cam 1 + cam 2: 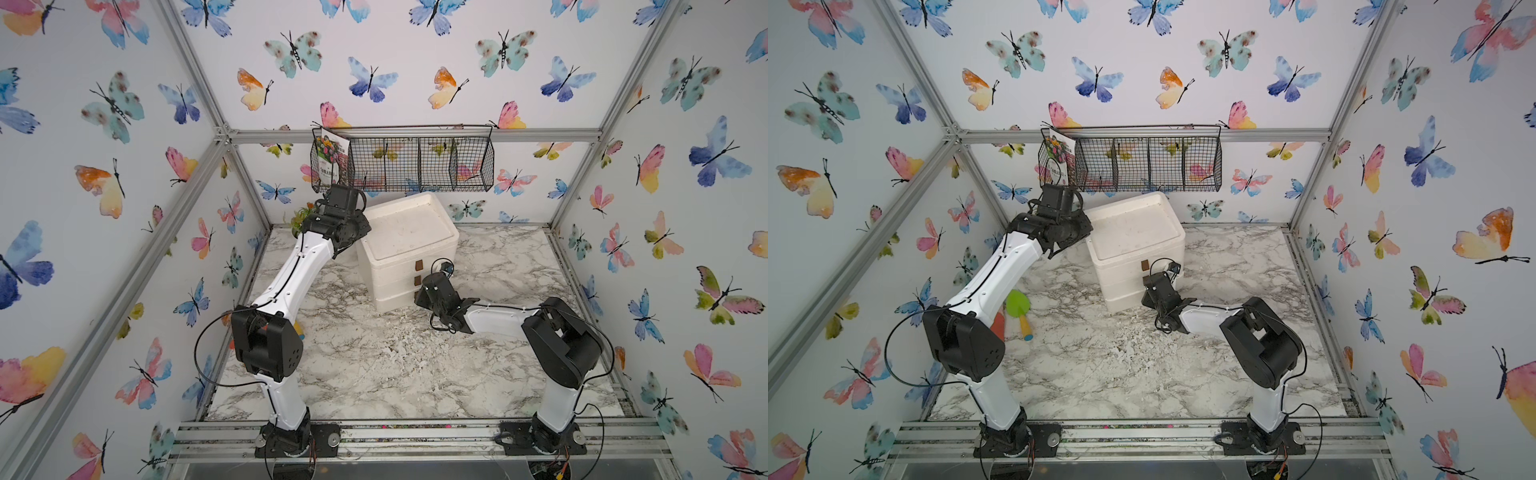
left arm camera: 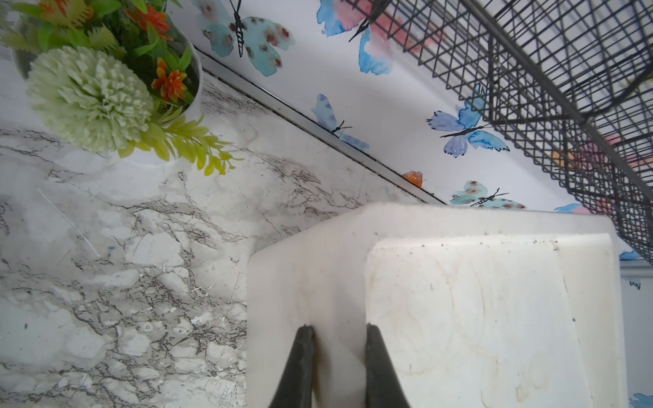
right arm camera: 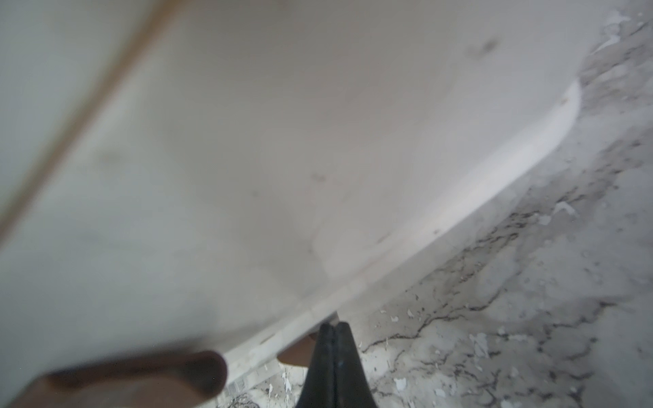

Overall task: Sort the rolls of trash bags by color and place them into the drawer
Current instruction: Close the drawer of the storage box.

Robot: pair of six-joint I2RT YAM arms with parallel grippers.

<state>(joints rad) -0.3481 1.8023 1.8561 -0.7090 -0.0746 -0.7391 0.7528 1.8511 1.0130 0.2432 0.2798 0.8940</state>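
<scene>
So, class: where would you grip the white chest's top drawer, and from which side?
Pinch the small brown tab on the front of the top drawer, approaching from the front: the face is otherwise flat, and only the tab juts out.

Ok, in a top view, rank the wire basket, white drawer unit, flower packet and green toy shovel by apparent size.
1. wire basket and white drawer unit: look about alike, basket wider, unit deeper, so unranked.
2. flower packet.
3. green toy shovel, only slightly smaller than the packet.

Butterfly walls (image 1: 415, 83) w/ marble tabletop (image 1: 374, 374)
</scene>
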